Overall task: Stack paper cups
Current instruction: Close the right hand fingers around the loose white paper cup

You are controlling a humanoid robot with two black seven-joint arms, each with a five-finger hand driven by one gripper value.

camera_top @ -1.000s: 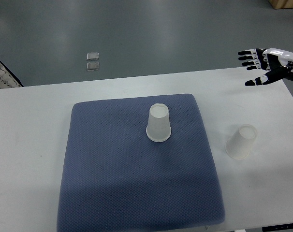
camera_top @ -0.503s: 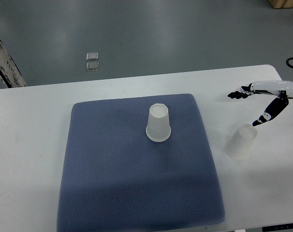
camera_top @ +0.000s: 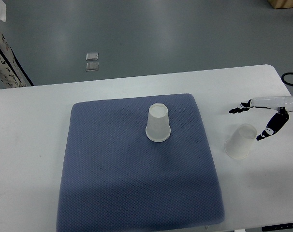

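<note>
Fingers (camera_top: 239, 108) spread — right hand (camera_top: 267, 110) just beside the paper cup (camera_top: 241, 141).

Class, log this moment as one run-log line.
right robot hand: open, beside table cup | mat cup: inverted on blue mat | stacking: not started

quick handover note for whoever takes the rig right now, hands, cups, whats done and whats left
Right hand: open, fingers spread, holding nothing, beside the translucent white paper cup on the white table, not touching it.
Left hand: not in view.
Second translucent white paper cup: upside down on the blue quilted mat.
Done: nothing stacked.
Left: grasp the table cup and set it over the mat cup.
</note>
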